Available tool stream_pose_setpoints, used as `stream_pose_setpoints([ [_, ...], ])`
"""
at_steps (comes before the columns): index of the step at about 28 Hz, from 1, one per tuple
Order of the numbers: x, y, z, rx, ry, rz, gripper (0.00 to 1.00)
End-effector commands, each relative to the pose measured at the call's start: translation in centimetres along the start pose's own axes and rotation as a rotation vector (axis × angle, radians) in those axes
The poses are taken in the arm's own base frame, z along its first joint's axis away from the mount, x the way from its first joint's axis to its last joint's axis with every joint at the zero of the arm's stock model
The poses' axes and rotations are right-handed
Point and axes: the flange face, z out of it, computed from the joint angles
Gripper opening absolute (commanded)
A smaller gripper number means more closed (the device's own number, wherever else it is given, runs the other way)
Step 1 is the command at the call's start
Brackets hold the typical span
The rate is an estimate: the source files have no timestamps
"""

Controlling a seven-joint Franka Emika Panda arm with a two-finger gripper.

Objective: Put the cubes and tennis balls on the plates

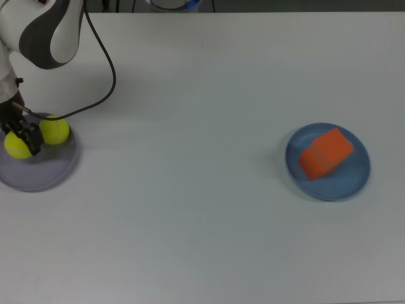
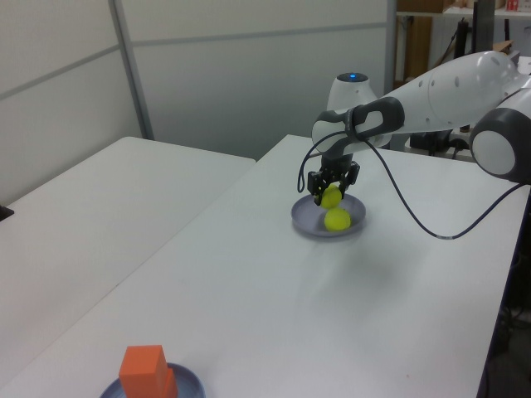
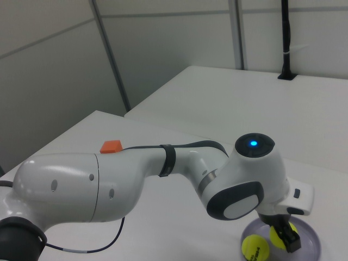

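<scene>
A: The top view looks straight down on the white table (image 1: pixel 202 76); the left view looks along it, low and farther back.
B: The right view sits close behind the arm. All share the pale lavender round plastic plate (image 1: pixel 47 174)

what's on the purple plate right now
Two tennis balls: one resting on the purple plate, at, and another held over it in the gripper. Whether the held one touches the plate cannot be seen.

Bright, even overhead light throughout, with soft faint shadows (slight softness overall) on the white table (image 1: pixel 209 209).
</scene>
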Motion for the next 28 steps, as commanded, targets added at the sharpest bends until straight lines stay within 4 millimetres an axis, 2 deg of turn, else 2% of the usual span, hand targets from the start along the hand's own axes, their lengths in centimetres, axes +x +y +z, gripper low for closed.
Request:
stream_pose_setpoints([
  [1, -0.2, -0.3, -2.2, 0.018, -0.011, -0.017, 1.00],
  [5, -0.6, -1.0, -5.6, 0.044, -0.034, -0.028, 1.00],
  [6, -0.9, -1.7, -7.4, 0.057, -0.044, -0.040, 1.00],
  [10, -2.0, -3.4, -10.7, 0.079, -0.076, -0.073, 1.00],
  [11, -2.5, -4.1, -12.3, 0.090, -0.078, -0.088, 1.00],
  [15, -3.3, -5.7, -14.8, 0.115, -0.075, -0.102, 1.00],
  [16, -3.7, -6.7, -15.7, 0.127, -0.075, -0.115, 1.00],
  [19, -4.4, -8.3, -17.0, 0.131, -0.075, -0.143, 1.00],
  [24, -7.4, -13.4, -20.8, 0.069, -0.068, -0.214, 1.00],
  [28, -8.8, -15.0, -22.4, 0.072, -0.080, -0.249, 1.00],
])
